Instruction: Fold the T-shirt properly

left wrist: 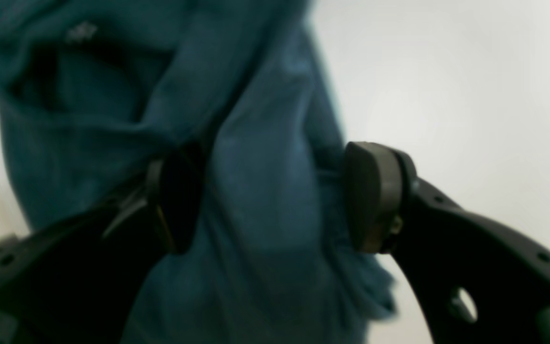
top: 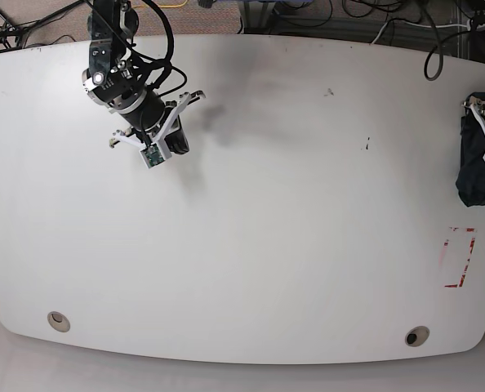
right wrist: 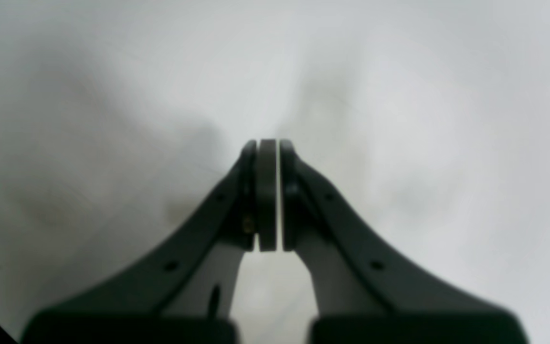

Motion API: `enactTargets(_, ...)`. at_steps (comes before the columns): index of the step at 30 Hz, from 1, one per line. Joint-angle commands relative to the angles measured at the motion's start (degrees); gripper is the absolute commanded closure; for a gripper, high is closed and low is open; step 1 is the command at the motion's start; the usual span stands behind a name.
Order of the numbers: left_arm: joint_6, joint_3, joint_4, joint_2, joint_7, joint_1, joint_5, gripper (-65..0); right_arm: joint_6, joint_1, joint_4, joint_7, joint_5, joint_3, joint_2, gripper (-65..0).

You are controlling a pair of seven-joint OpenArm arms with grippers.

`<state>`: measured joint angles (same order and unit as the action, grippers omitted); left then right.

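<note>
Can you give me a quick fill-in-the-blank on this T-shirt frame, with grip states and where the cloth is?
1. The right gripper is ____, with nothing between its fingers.
2. In the base view the T-shirt sits bunched at the table's ____ edge.
3. The left gripper has dark ____ bunched between its fingers.

Missing words: shut; right; cloth

The right arm is built of black jointed segments wrapped with black cables, ending in a white bracket with a small green board. Its matte black curved plastic fingers are drilled with small round holes. The left arm's black fingers carry rounded pads.
</note>
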<state>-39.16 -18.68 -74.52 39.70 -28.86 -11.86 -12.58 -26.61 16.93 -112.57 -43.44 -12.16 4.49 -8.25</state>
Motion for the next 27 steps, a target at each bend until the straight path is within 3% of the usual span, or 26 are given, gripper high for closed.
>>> enactTargets(1, 0.3, -0.5, -7.7, 1.5, -1.3, 0.2, -0.6, -42.1, 0.0, -0.4, -1.2, 4.6, 0.0, 0.2, -0.5, -0.5)
enactTargets(5, 1.5, -0.5, -16.2, -0.8, -1.1, -3.4, -0.2, -40.8, 0.0, 1.3, -0.2, 10.8, 0.1, 0.2, -0.7, -0.6)
enactTargets(7, 3.5, -0.5, -20.7, -2.0, 0.8, -5.5, 1.5, -38.6, 0.0, 2.3, 0.9, 14.8, 0.1, 0.2, -0.7, -0.6)
enactTargets(11, 8.7, -0.2, -30.3, -8.0, 6.8, -10.7, 7.5, -36.7, 0.0, 5.4, 3.3, 24.1, 0.8, 0.7, -1.4, -0.6)
enactTargets(19, 9.3, -0.2, -38.1, -19.6, 11.6, -17.4, 14.5, -36.8, 0.5, 12.6, 5.7, 34.0, 2.6, 0.7, -2.2, -0.6)
enactTargets(27, 9.8, -0.2, -39.5, -26.6, 17.4, -27.2, 14.9, -36.7, 0.2, 21.0, 5.5, 37.2, 2.0, 5.6, -1.1, -0.5)
